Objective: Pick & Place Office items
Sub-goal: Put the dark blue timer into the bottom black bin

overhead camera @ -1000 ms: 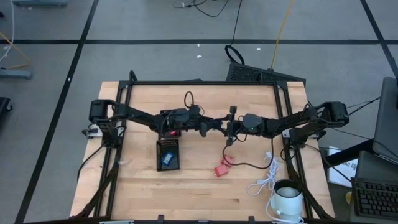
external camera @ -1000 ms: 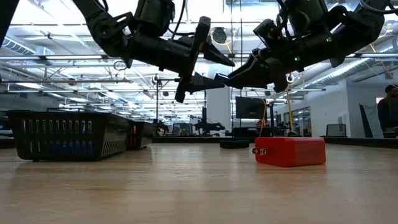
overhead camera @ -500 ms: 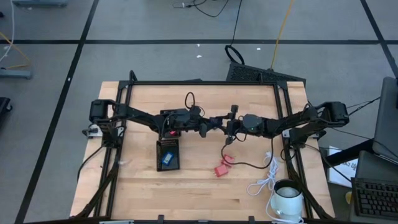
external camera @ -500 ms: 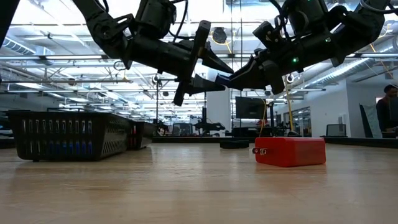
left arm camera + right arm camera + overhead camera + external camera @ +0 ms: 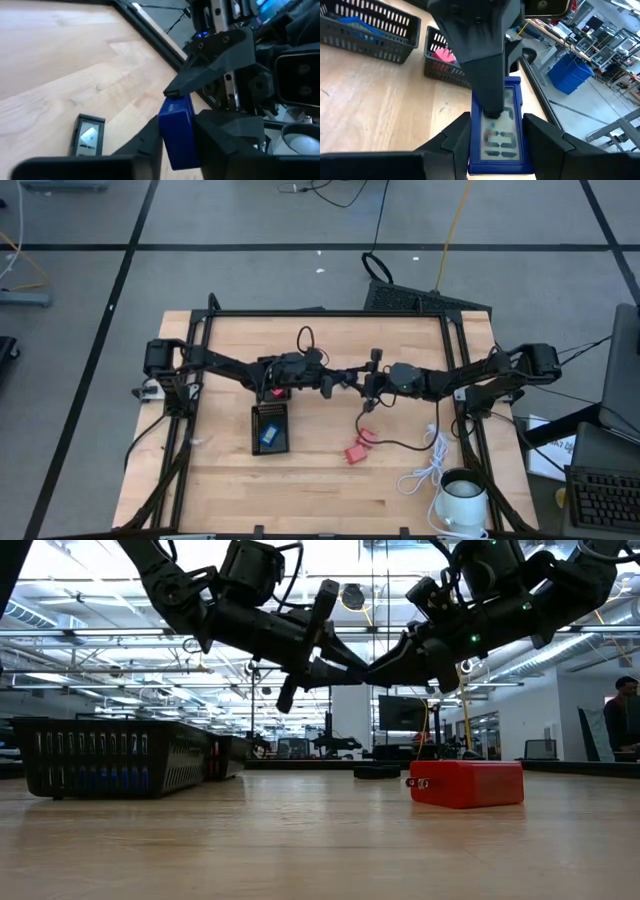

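Above the table's middle my two grippers meet tip to tip, clear of the wood. Between them is a blue office item, a flat block with a display on one face, also seen in the left wrist view. My left gripper comes from the table's left and is shut on it. My right gripper comes from the right and is shut on it too. In the high view the fingers hide the item. My left gripper pinches the blue item between its two fingers, one finger lying over the display face and the other behind it. The fingers come roughly level from the table's left. The item is lifted clear of the table. My right gripper pinches the item's two long side edges between its two fingers, at the end toward its own wrist. The fingers come roughly level from the table's right and lie along the item. The item's far end sticks out toward the left gripper.
A black tray with a blue piece lies left of centre, and a second black basket holds something red. A red block with plug prongs rests on the wood near centre right. A white coiled cable and white mug lie near the front right.
My left gripper's fingers have shut onto the blue item that my right gripper holds out; they stood apart a second ago. The left arm has edged toward the right gripper. My right gripper and the item have stayed in place.
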You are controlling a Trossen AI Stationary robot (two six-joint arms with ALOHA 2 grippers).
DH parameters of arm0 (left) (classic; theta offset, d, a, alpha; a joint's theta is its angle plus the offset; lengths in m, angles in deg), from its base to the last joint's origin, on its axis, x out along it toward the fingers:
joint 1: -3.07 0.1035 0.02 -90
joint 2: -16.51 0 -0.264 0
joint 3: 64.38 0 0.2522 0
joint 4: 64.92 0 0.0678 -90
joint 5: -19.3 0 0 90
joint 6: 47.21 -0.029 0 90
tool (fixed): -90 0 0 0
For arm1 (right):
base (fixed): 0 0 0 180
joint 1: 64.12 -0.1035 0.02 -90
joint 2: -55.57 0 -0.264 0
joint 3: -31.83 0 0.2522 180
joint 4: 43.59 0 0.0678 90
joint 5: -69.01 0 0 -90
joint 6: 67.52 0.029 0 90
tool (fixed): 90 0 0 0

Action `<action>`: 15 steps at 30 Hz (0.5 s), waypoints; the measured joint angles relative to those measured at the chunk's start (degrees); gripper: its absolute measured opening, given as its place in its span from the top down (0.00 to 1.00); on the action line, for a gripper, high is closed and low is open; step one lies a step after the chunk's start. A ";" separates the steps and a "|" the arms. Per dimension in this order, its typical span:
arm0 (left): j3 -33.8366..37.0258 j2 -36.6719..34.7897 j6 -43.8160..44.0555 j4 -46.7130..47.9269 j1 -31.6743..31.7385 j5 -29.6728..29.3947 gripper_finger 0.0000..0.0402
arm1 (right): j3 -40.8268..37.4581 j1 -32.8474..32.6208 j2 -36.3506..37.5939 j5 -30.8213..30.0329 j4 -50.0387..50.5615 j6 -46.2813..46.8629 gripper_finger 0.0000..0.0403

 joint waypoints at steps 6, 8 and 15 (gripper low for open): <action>0.04 -0.45 -2.03 0.84 1.44 4.99 0.86 | 0.00 0.13 0.08 0.98 -1.31 7.35 0.46; 0.04 -1.68 -2.70 1.44 2.06 6.91 0.86 | 0.00 0.10 0.55 1.11 -1.40 9.16 0.40; 0.04 -9.34 -8.67 13.04 1.74 4.06 0.86 | -0.02 0.13 3.34 1.07 0.97 12.96 0.33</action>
